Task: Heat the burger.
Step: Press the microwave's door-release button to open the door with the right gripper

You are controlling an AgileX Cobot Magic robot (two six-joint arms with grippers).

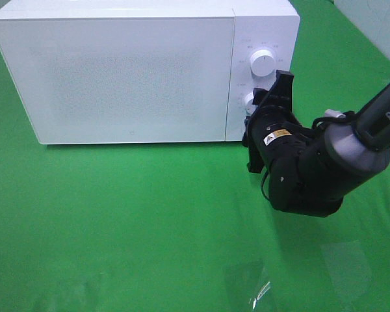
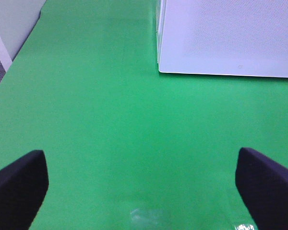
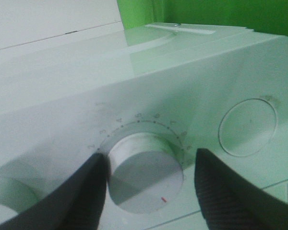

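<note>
Right claw [image 3: 149, 160] astride lower dial [image 3: 144, 177], gap beside one finger [image 3: 225, 191]

the microwave [image 1: 143, 8] sits at the far side of the table [image 1: 117, 227], its door [image 1: 117, 71] on the left and its panel [image 1: 276, 29] on the right. on the panel, the upper knob [image 1: 261, 63] lies directly above the lower knob [image 3: 145, 177]. the right gripper [image 1: 263, 104] reaches in from the near right, with 1 finger on either side of the lower knob.
</note>
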